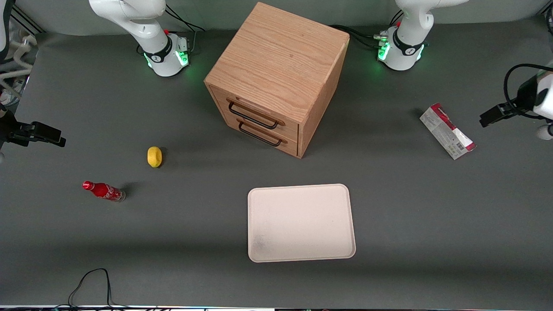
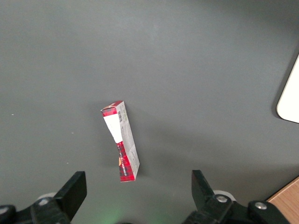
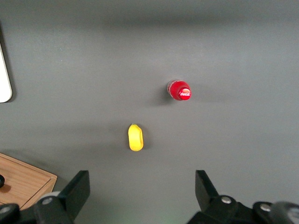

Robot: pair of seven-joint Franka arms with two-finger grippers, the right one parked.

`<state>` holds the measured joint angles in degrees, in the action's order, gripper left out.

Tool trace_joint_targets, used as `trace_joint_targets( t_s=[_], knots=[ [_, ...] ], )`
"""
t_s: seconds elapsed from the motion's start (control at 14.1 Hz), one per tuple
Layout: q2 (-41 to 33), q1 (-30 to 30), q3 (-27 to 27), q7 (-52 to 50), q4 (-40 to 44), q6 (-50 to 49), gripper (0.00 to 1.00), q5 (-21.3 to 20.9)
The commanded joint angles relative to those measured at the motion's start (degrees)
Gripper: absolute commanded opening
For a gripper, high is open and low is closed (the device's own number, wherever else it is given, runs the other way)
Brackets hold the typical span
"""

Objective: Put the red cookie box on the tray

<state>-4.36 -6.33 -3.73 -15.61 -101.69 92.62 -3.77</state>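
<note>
The red cookie box point(image 1: 448, 131) stands on its long narrow edge on the grey worktop point(image 1: 410, 207) toward the working arm's end, its narrow red-and-white side up, set at a slant. It is well apart from the tray point(image 1: 301, 222), which sits nearer the front camera with nothing on it. The wooden drawer cabinet point(image 1: 276, 77) stands between the two arm bases, its two handled drawers shut; it does not lie on the line between box and tray. A yellow lemon point(image 1: 154, 156) and a red cola bottle point(image 1: 103, 190) lie toward the parked arm's end, clear of the work.

The tool point(image 2: 135, 196) hangs above the worktop, clear of the box, fingers point(image 2: 74, 189) spread wide and holding nothing.

The left wrist view shows the box's red end flap and barcode, plus a corner of the tray point(image 2: 289, 100). The front view shows only part of the arm at the frame's edge.
</note>
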Motion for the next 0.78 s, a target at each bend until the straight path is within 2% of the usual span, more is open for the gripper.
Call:
trace_joint_targets(
  t_s=[0.0, 0.5, 0.71],
  knots=[
    [1.8, 0.1, -1.5, 1.6, 5.1, -4.9, 1.00, -0.7],
    [3.7, -0.3, -1.5, 1.6, 7.3, -7.1, 1.00, -0.4],
    [3.7, -0.5, -1.4, 1.9, 7.4, -7.8, 1.00, 1.0]
  ],
)
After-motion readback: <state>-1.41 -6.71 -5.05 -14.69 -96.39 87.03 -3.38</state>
